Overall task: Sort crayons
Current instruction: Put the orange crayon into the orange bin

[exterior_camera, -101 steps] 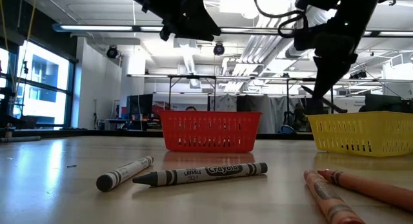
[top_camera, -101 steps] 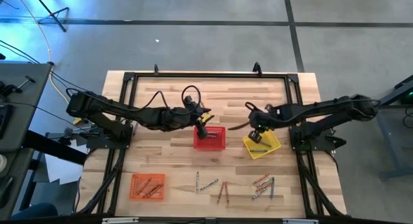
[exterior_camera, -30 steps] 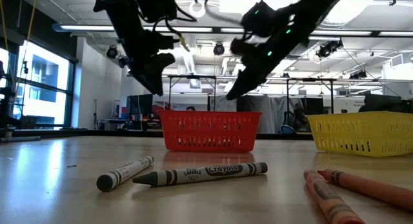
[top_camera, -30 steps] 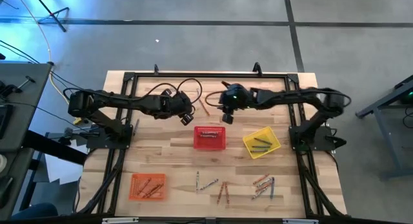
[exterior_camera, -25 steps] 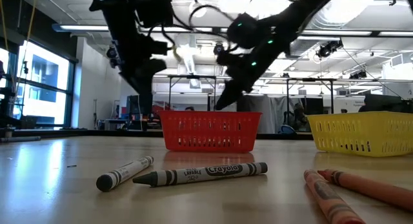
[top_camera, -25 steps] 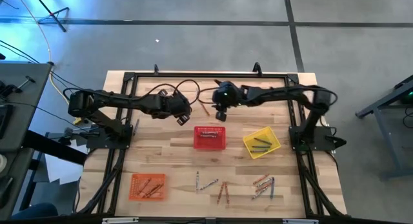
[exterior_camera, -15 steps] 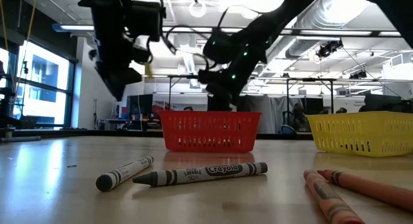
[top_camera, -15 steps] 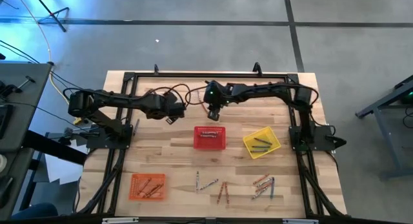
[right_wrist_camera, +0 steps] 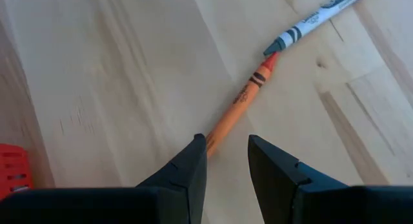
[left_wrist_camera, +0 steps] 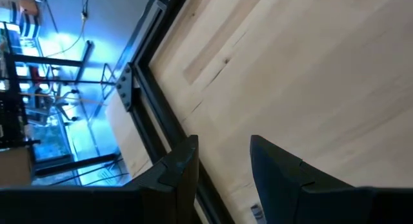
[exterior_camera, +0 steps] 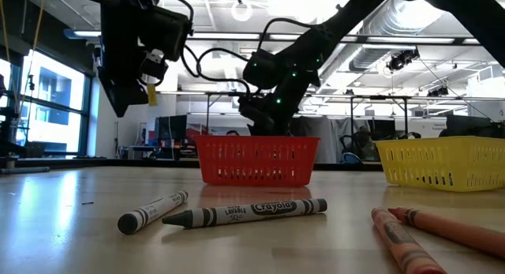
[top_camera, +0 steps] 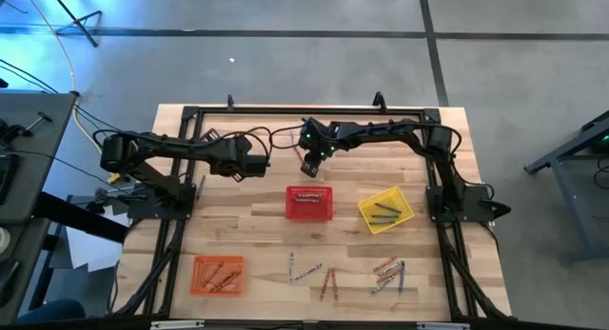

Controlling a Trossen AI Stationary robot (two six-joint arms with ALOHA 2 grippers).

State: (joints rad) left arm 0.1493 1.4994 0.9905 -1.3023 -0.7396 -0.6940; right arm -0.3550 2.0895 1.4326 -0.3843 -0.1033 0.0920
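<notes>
In the right wrist view an orange crayon [right_wrist_camera: 244,95] lies flat on the wooden table, tip to tip with a grey-blue crayon [right_wrist_camera: 316,17]. My right gripper [right_wrist_camera: 226,152] hangs open just above the orange crayon's blunt end, at the table's far middle [top_camera: 308,166]. My left gripper [top_camera: 257,166] is open over bare wood [left_wrist_camera: 222,150], left of the right one. More crayons lie loose near the front edge [top_camera: 304,271] [top_camera: 328,282] [top_camera: 388,273]. The low view shows a grey crayon [exterior_camera: 154,211] and a black one [exterior_camera: 246,212] up close.
A red basket [top_camera: 310,203] stands mid-table, just nearer than both grippers. A yellow basket [top_camera: 385,211] holding crayons is to its right, and an orange basket [top_camera: 219,275] with crayons is at the near left. A black frame [top_camera: 304,109] rims the table.
My right gripper has swung toward the table's left edge and come down, rolling a little, and now hangs over the orange crayon behind the red basket. My left gripper has drawn back toward the table's left edge and tipped downward. The right one has opened; the left stays open.
</notes>
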